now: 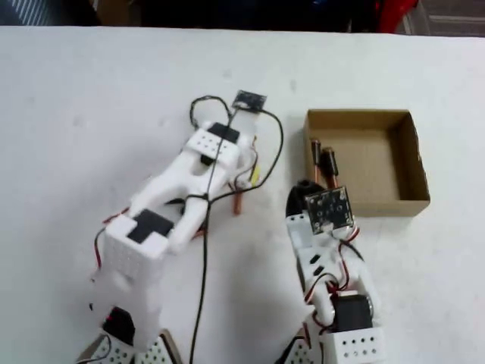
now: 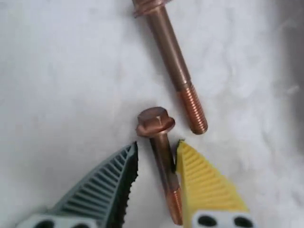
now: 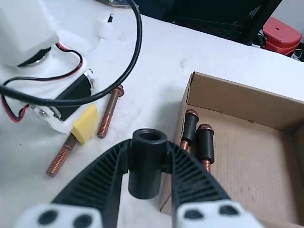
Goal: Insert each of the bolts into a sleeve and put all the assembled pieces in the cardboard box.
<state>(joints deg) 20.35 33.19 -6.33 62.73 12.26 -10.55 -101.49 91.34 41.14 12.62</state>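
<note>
White counter (image 1: 76, 91): L end effector (image 2: 157, 145) half-open round a bolt (image 2: 155, 122), R end effector (image 3: 148, 145) clamped on sleeve (image 3: 148, 166). Off-centre close prob kicks bolt sideways imo.

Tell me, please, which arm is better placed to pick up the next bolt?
Left. Its open jaws straddle a bolt lying on the table, with another bolt just beyond. The right arm's jaws are shut on a black sleeve, so they cannot take a bolt.
</note>
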